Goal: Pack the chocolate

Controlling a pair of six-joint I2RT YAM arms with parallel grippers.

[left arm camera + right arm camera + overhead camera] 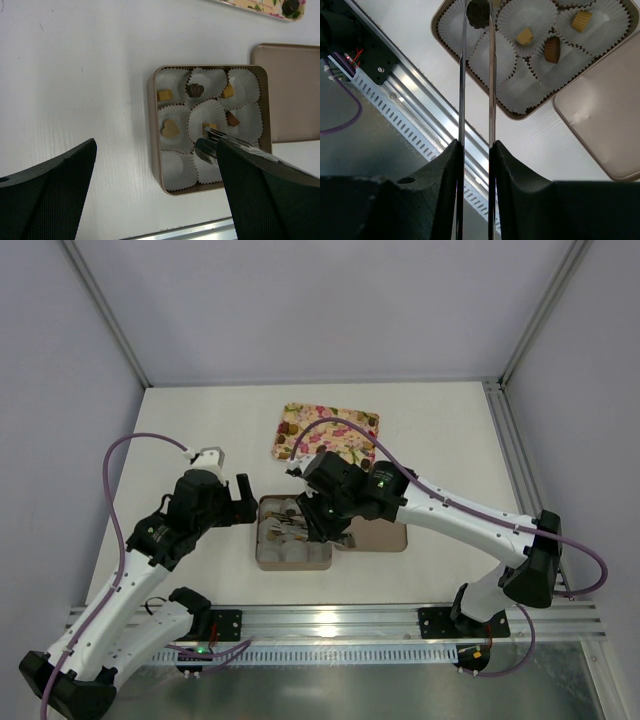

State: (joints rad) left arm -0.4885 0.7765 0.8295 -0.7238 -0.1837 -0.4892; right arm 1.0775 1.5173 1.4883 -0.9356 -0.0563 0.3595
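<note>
Steel tweezers (462,90), long and thin, are clamped between the fingers of the right pincer (476,147), which is drawn in narrow on their blades. The tweezer tips pinch a dark round bonbon (478,12) and hold it over the square brown box (152,125) on the white desk (75,75). The box is lined with rows of white crinkled paper cups (178,170). In the left wrist view the top and middle rows are filled, three pieces each, among them a tan heart-shaped bonbon (171,128) and a dark crown-shaped bonbon (195,90). The bottom row, nearest the rail, looks empty, and the held piece hangs above that row. The left pincer (156,145) is spread as wide as it goes, grips nothing, and hovers just beside the box. By my reckoning the packing is about two thirds done: six pieces are seated, a seventh is about to be lowered, and two cups would then be left. At least one more dark bonbon (291,6) lies on the flower-print rectangular tray (345,420) beyond the box. The flat brown lid (290,90) lies beside the box, so closing is not yet done.
</note>
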